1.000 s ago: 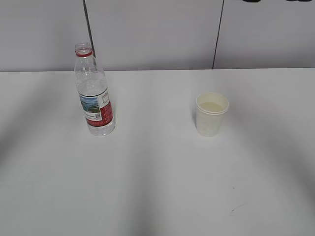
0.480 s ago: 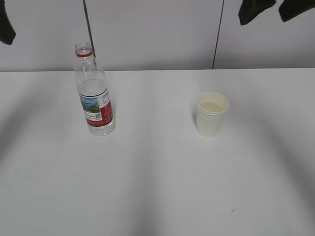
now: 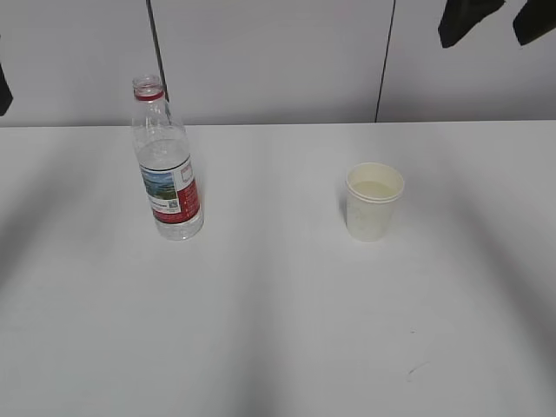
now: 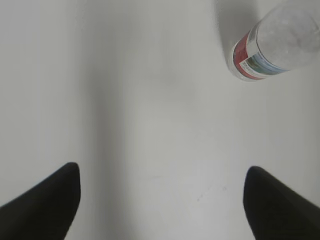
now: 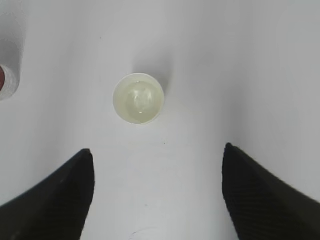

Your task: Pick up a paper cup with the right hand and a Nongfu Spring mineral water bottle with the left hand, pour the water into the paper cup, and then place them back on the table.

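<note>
The Nongfu Spring mineral water bottle point(image 3: 167, 165) stands upright and uncapped on the left of the white table point(image 3: 278, 321); it also shows in the left wrist view point(image 4: 275, 42) and at the edge of the right wrist view point(image 5: 6, 80). The paper cup point(image 3: 374, 201) stands to its right with liquid inside, and the right wrist view point(image 5: 138, 98) shows it from above. My right gripper point(image 3: 497, 19) hangs open and empty high above the table's front right, with the cup ahead of its gap point(image 5: 157, 150). My left gripper point(image 4: 161, 170) is open and empty over bare table; only a dark sliver of it point(image 3: 3, 87) shows at the exterior view's left edge.
A grey panelled wall point(image 3: 278, 61) runs behind the table's back edge. A small dark scuff mark point(image 3: 417, 369) lies near the front right of the table.
Both grippers have come down into the exterior view from above. In the last half second the right fingers shifted slightly right and the left arm slid further off the left edge. Bottle and cup have not moved.
</note>
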